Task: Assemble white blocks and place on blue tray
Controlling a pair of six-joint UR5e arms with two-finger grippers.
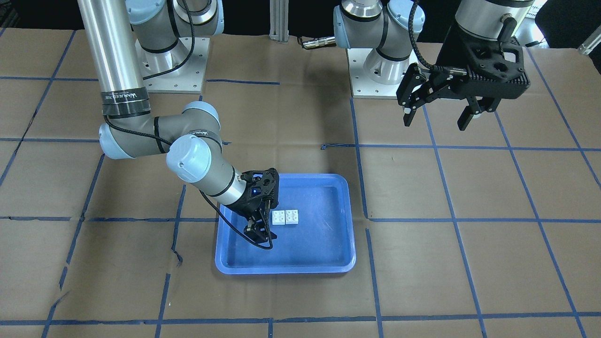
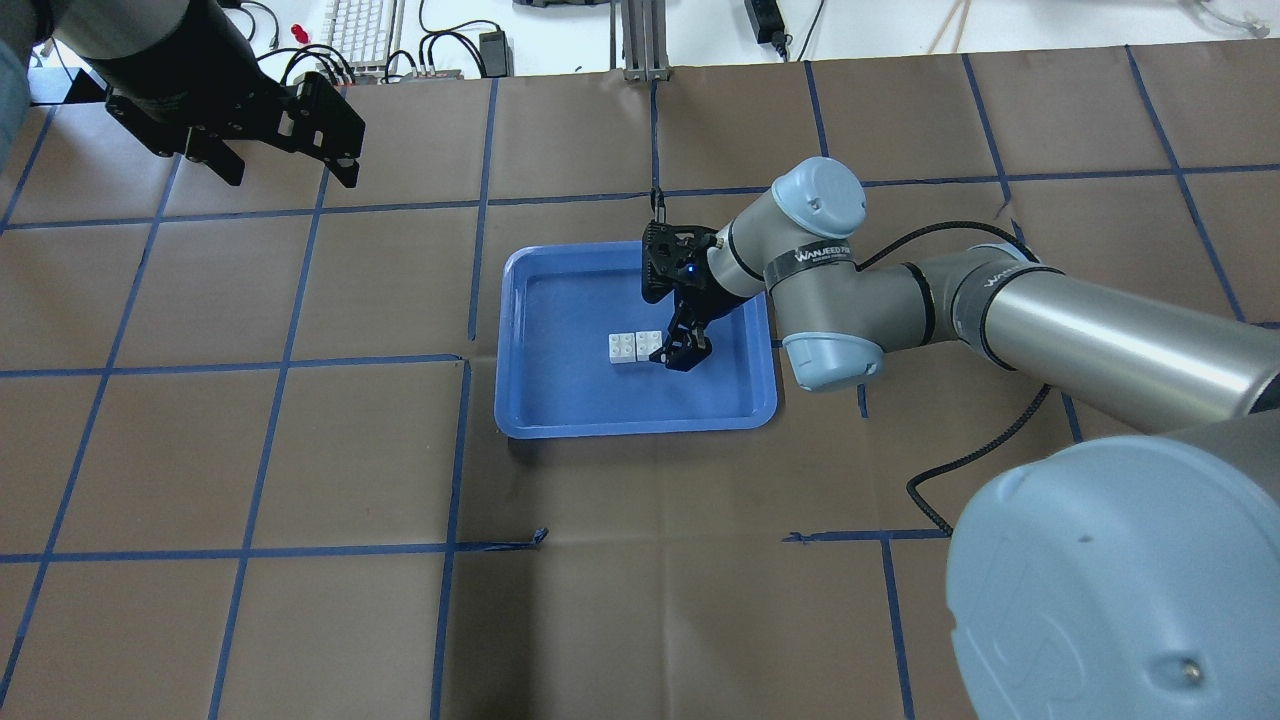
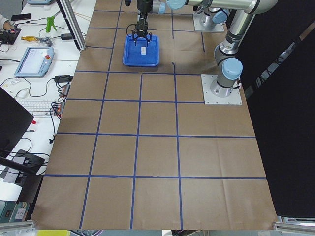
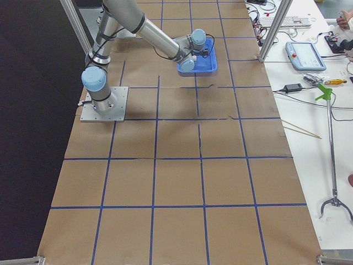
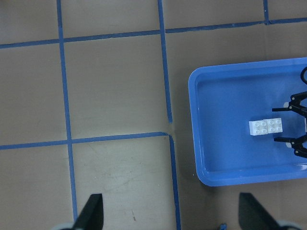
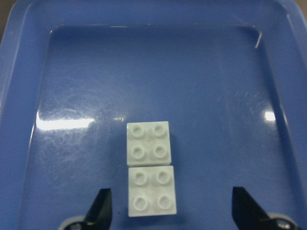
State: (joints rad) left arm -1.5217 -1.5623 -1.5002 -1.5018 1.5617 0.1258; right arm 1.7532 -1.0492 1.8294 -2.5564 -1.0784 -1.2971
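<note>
Two white blocks (image 1: 285,217) lie side by side and touching, studs up, on the floor of the blue tray (image 1: 281,270). They also show in the overhead view (image 2: 635,346) and the right wrist view (image 6: 149,167). My right gripper (image 1: 263,220) is open and empty, low inside the tray, right beside the nearer block. Its fingers (image 6: 100,211) stand wide on either side of that block's line without touching it. My left gripper (image 1: 437,119) is open and empty, held high and far from the tray. From there its camera sees the blocks (image 5: 265,127).
The table is covered in brown paper with a blue tape grid. The tray (image 2: 635,428) sits near its middle. The right arm's elbow and forearm (image 2: 860,290) hang over the table beside the tray. The arm bases (image 1: 173,65) stand at the robot's edge.
</note>
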